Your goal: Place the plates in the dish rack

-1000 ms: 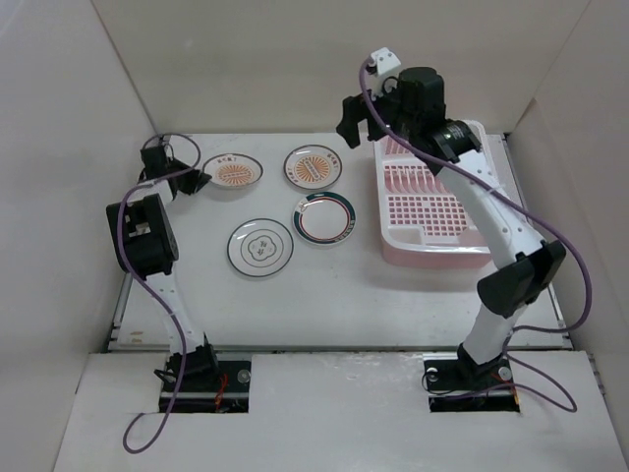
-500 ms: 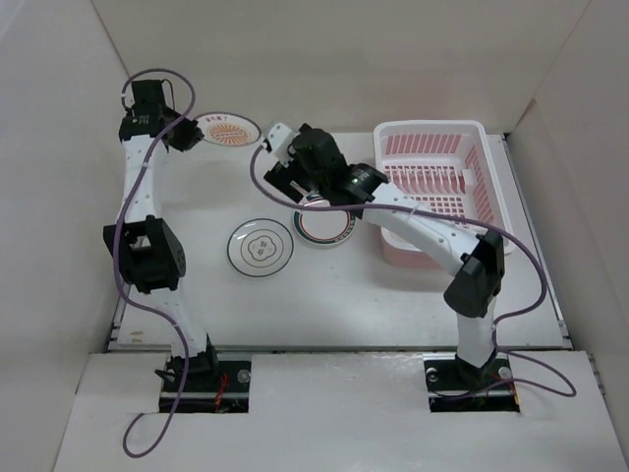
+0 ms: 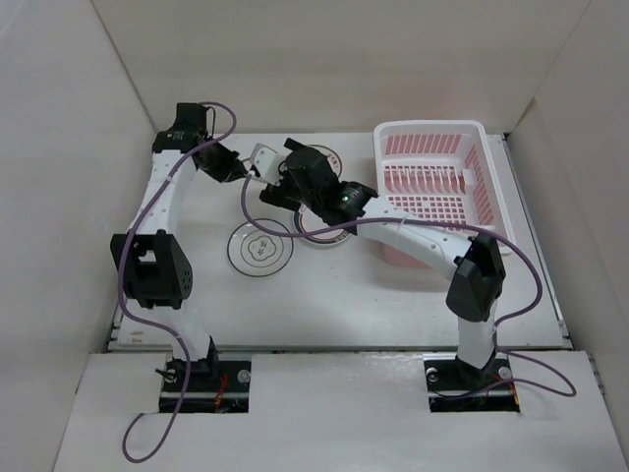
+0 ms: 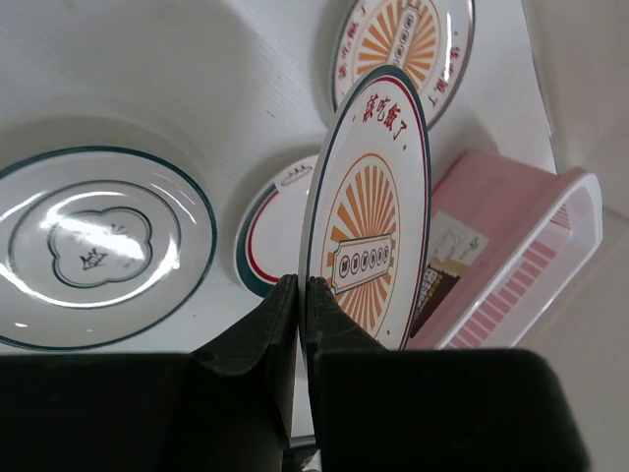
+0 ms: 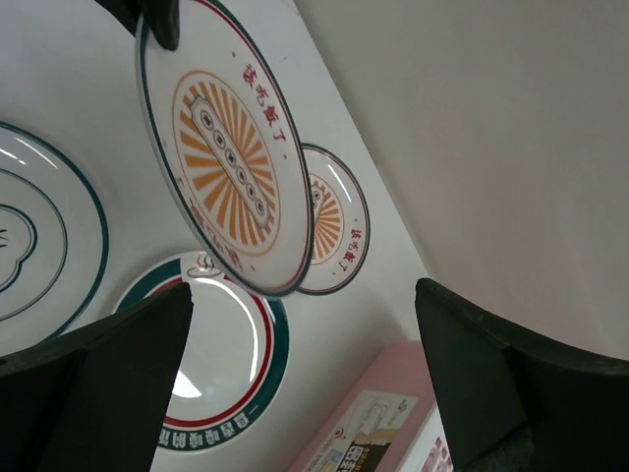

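The left hand (image 4: 300, 295) is pinched tight on the bottom rim of a sunburst plate (image 4: 369, 226). It holds the plate on edge, clear of the table (image 4: 197, 79), with the rim running up and away from the fingers. Just across from it the right hand (image 5: 303, 290) hangs empty with its fingers spread as wide as they go. The plate stands straight ahead of that gap, near it but not yet between the fingers. The dish rack (image 3: 432, 133) lies beyond the plate from the left hand, on the right hand's side (so the right arm is the nearer one, and a handover looks likely). The other plates (image 4: 98, 246) lie flat below both hands.
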Controlling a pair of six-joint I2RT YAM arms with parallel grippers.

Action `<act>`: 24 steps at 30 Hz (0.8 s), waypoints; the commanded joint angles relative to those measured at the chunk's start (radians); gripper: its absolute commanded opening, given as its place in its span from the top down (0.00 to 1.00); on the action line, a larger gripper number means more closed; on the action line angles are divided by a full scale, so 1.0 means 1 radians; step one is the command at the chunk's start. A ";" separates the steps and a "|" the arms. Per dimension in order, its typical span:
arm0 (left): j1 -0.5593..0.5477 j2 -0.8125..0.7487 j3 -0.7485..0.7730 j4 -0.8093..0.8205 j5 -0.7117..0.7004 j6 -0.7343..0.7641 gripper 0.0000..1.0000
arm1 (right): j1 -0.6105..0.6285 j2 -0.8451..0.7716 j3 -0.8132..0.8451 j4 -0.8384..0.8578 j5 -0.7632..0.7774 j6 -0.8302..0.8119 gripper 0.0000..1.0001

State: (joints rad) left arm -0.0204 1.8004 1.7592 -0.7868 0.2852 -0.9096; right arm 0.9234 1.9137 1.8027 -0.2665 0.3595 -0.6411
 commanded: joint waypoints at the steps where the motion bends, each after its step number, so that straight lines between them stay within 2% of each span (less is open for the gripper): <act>1: -0.036 -0.110 0.003 0.032 0.051 -0.031 1.00 | 0.000 0.004 0.007 0.049 -0.031 -0.019 0.01; 5: -0.036 -0.119 0.023 0.032 0.040 -0.031 1.00 | 0.000 0.004 0.029 -0.004 -0.108 0.004 0.04; 9: -0.045 -0.130 0.023 0.052 0.074 -0.031 1.00 | 0.000 0.004 0.015 -0.014 -0.117 0.017 0.05; 13: -0.055 -0.139 0.023 0.052 0.074 -0.031 1.00 | -0.009 0.025 0.015 -0.014 -0.131 0.026 0.17; 14: -0.055 -0.148 0.014 0.052 0.074 -0.031 1.00 | -0.018 0.025 0.015 -0.014 -0.131 0.035 0.24; 20: -0.055 -0.157 0.005 0.081 0.104 -0.040 1.00 | -0.029 0.050 0.015 -0.004 -0.145 0.058 0.40; 22: -0.055 -0.157 -0.004 0.092 0.104 -0.040 1.00 | -0.029 0.050 0.004 0.006 -0.136 0.067 0.60; 24: -0.055 -0.157 -0.004 0.092 0.104 -0.029 1.00 | -0.029 0.050 0.004 0.024 -0.108 0.078 0.97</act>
State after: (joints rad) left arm -0.0723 1.7073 1.7504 -0.7528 0.3561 -0.9260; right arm 0.8944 1.9625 1.8019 -0.2878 0.2268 -0.6090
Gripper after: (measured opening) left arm 0.033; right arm 0.198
